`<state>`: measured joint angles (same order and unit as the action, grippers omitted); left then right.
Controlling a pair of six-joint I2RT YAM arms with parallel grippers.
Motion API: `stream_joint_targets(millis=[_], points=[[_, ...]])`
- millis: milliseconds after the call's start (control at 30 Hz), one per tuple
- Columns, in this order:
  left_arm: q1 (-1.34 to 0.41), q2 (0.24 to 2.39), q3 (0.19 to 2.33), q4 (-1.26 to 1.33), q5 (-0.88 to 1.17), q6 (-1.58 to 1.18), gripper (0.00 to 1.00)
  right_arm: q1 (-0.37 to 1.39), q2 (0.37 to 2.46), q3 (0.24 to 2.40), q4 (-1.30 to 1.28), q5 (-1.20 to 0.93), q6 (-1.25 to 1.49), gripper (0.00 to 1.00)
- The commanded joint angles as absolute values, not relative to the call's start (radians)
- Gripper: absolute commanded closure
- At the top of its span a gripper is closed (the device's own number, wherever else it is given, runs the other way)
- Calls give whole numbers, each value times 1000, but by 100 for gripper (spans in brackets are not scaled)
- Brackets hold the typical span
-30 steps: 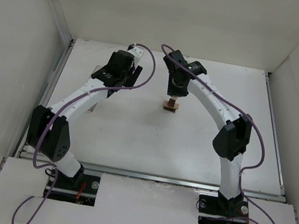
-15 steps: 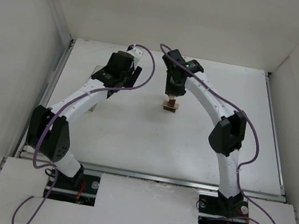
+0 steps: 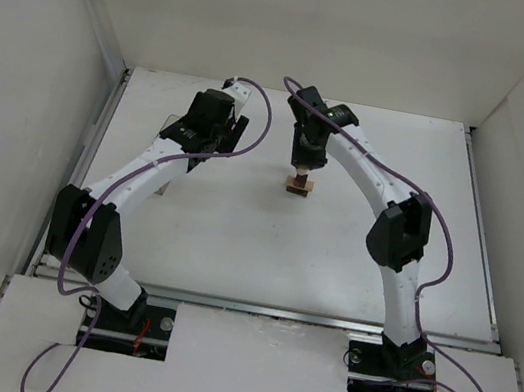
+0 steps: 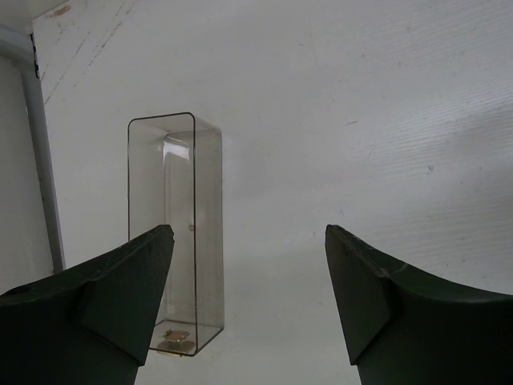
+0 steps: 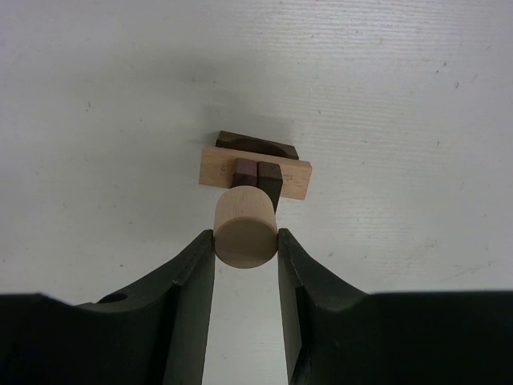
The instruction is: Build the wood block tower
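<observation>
Pale beige cylinder [image 5: 245, 234], light tan slab [image 5: 210, 175], dark brown cubes [image 5: 268, 173], one of them reddish. Clear box [image 4: 178, 200] with thin dark edge lines and a gold speck inside; surface [image 3: 234, 242] plain white. White arms [image 3: 144, 175] with black joints, purple cables [image 3: 269, 121], near-black jaws.

cubes [image 5: 256, 172] on slab [image 5: 215, 173] | cylinder [image 5: 245, 227] over cubes | box [image 4: 207, 241] left of slab

clear plastic box [image 4: 178, 228] on white table [image 4: 361, 120], near left rail [image 4: 38, 168]
</observation>
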<state>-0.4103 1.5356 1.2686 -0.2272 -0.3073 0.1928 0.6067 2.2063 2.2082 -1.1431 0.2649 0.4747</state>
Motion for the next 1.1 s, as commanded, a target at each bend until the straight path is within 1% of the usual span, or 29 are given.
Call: stream_joint_targets(millis=[0, 800, 1067], points=[[-410, 1485, 1261, -201, -314, 178, 26, 594, 2218, 2204, -1126, 256, 469, 99], [-410, 1485, 1261, -201, -305, 178, 26, 584, 2255, 2195, -1117, 247, 469, 99], [-410, 1485, 1261, -201, -305, 178, 26, 584, 2264, 2195, -1117, 258, 469, 92]])
